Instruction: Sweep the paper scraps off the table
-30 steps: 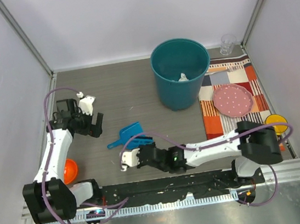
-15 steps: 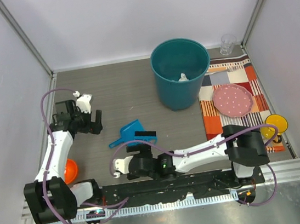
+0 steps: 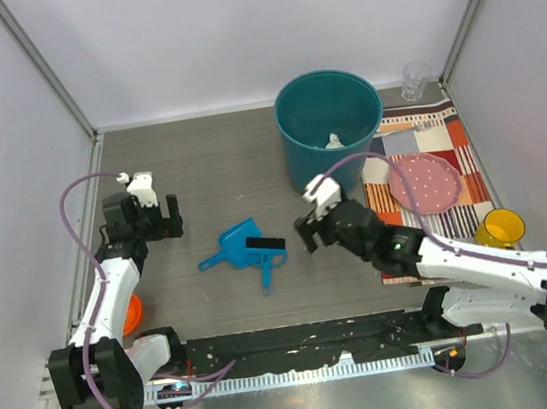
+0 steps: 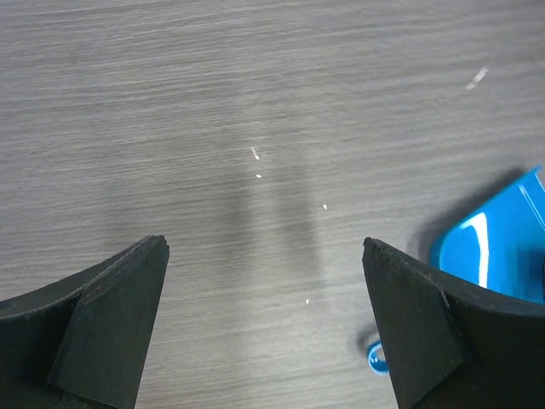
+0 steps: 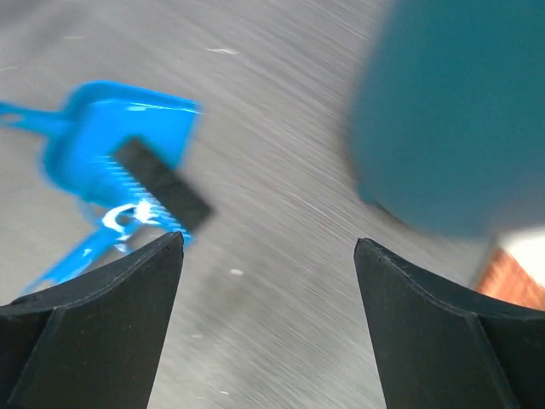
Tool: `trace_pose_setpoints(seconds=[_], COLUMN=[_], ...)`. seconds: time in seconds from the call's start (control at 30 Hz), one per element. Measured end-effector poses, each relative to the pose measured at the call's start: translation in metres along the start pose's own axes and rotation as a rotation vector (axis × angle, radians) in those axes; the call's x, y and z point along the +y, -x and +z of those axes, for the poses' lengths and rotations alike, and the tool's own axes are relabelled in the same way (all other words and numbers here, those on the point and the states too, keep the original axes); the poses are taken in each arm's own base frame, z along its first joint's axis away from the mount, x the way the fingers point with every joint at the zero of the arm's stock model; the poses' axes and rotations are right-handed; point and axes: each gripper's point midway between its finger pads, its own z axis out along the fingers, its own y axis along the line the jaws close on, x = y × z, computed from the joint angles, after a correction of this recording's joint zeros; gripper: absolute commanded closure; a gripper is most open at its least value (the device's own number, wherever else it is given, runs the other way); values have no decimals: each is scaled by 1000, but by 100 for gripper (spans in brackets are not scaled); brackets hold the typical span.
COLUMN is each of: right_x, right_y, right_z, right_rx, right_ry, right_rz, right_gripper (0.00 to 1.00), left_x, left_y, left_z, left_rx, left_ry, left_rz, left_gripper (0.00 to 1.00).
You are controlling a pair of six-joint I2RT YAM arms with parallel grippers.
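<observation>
Overhead view of a dark grey-brown wood-grain table [image 3: 208, 163] with two robot arms. At far left, the left gripper [image 3: 162, 224] hovers over bare wood, its black fingers [image 4: 111, 324] spread wide and holding nothing; it has moved slightly nearer the far wall than a second ago. Below it, an orange bowl [image 3: 131, 312] peeks out beside the arm.

In the middle lies a small bright blue plastic dustpan [image 3: 236, 245] with a black-bristled brush [image 3: 265, 246] resting across it, neither one held.

To its right, the right gripper [image 3: 309, 232] is also open and empty. A second ago this arm stretched low across the front edge towards the left; it has since swung back and risen near the tall round teal plastic bin [image 3: 336, 181].

Of the crumpled white paper scraps [image 3: 334, 141], one wad shows, inside the bin (only tiny pale flecks remain on the wood).

Further right, a striped patchwork placemat [image 3: 398, 228] holds a pink dotted plate [image 3: 424, 183] and a yellow cup [image 3: 502, 228]; a clear glass [image 3: 417, 80] stands behind.

The sweeping looks essentially finished, with the right arm retreating.
</observation>
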Motion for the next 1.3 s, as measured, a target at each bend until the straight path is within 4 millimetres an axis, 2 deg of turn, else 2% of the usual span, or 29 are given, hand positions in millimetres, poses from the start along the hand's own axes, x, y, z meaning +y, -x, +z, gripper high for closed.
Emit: trace_pose_setpoints(seconds=[0.03, 0.1, 0.23, 0.37, 0.6, 0.73, 0.87, 1.03, 1.3], right_x=[-28, -60, -102, -157, -212, -236, -248, -256, -259], right_y=[-11, -31, -56, -76, -120, -132, -144, -144, -145], right_z=[-2, -12, -29, -39, -75, -100, -115, -122, -120], right_rx=[11, 30, 52, 74, 60, -3, -23, -57, -54], right_ry=[-85, -194, -342, -546, -819, -954, -1026, -1062, -1067], right_rz=[58, 130, 240, 367, 472, 508, 527, 537, 531], right_gripper=[12, 11, 11, 11, 11, 11, 11, 11, 11], left_x=[3, 8, 11, 11, 13, 17, 22, 25, 26], left_y=[0, -2, -11, -13, -17, -15, -14, -12, -13], left_z=[2, 6, 12, 16, 20, 20, 21, 21, 21], left_rx=[-14, -33, -51, -79, -100, -109, -114, -122, -122], left_ry=[20, 52, 77, 81, 93, 114, 140, 155, 159], left_rz=[-16, -42, -73, -85, -83, -82, -83, -82, -82], left_gripper=[0, 0, 0, 0, 0, 0, 0, 0, 0])
